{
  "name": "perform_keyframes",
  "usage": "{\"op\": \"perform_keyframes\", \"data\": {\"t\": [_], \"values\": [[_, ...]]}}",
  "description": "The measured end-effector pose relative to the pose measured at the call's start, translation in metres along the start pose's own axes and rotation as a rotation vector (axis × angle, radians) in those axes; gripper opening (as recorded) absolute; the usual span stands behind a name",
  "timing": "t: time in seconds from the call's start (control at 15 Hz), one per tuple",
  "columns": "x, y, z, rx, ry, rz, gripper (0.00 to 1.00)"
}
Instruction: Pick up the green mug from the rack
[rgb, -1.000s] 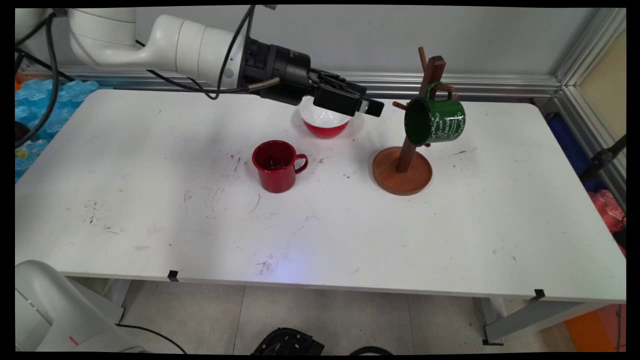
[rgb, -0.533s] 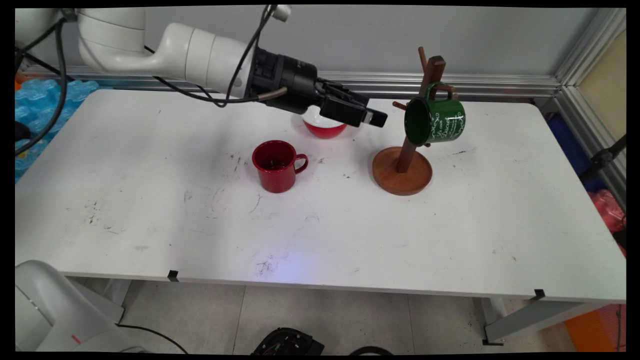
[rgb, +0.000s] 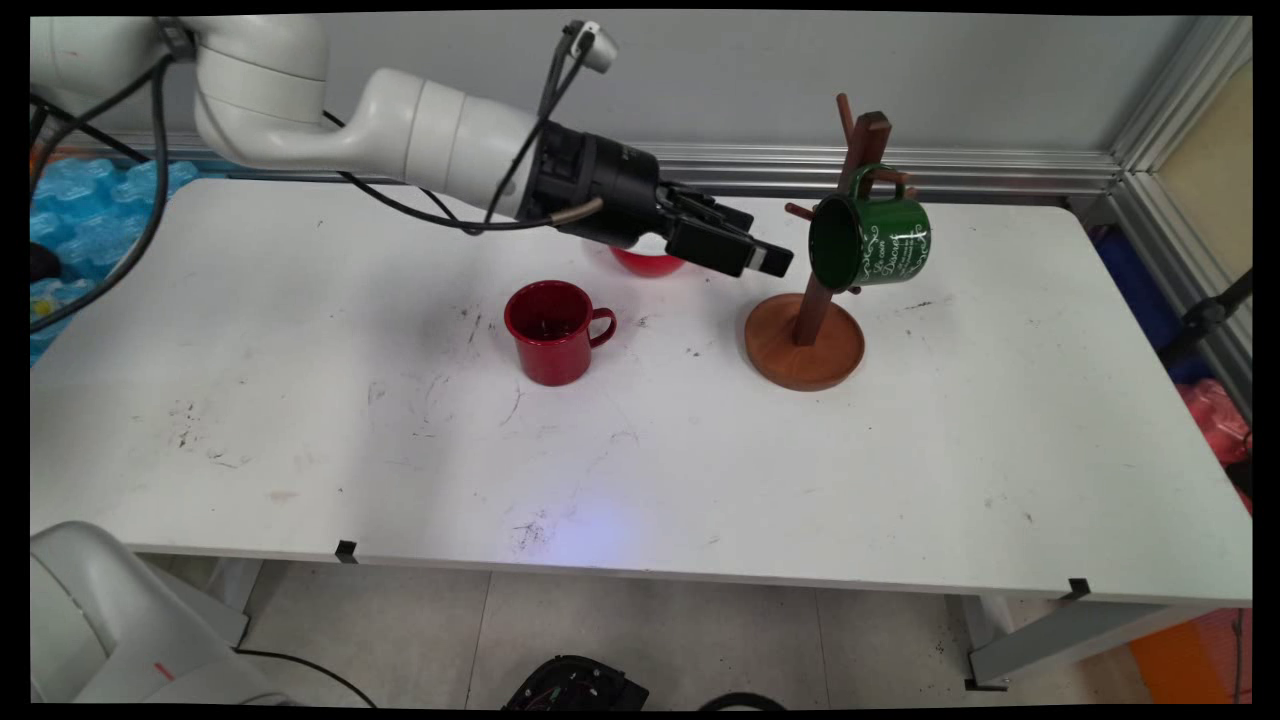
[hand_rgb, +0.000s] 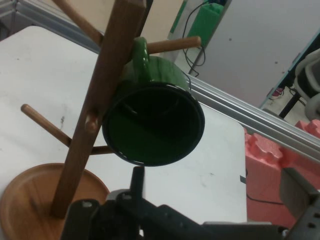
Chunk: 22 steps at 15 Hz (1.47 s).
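- The gripper (rgb: 775, 262) hangs in the air just to the left of the wooden mug tree (rgb: 812, 300), level with the middle of its post and pointing at it, a little downward
- In the hand view its two fingers (hand_rgb: 137, 179) stand wide apart with nothing between them, so the jaws are spread and hold nothing
- The fingertips stop short of the mug tree; they touch neither the post nor the mug that hangs there
- The green mug (rgb: 870, 243) hangs by its handle on a peg near the top of the mug tree, on the tree's right side in the main view, tipped so that its mouth faces left toward the gripper
- In the hand view the mug's dark open mouth sits right in front of the gripper, just beside the post, with white lettering on its side seen only in the main view
- The mug tree's round wooden base (rgb: 805, 345) rests flat on the white table (rgb: 300, 400), with bare pegs sticking out low on the post
- A red bowl (rgb: 648, 263) with a white inside lies left of the mug tree, mostly hidden behind the gripper's black body
- A red mug (rgb: 550, 332) stands upright further left of the mug tree and nearer the camera, its handle turned toward the tree, well apart from the gripper
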Motion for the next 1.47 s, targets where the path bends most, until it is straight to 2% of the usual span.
{"op": "perform_keyframes", "data": {"t": [1.47], "values": [[0.008,-0.001,0.057,0.024,-0.005,0.037,1.0]]}}
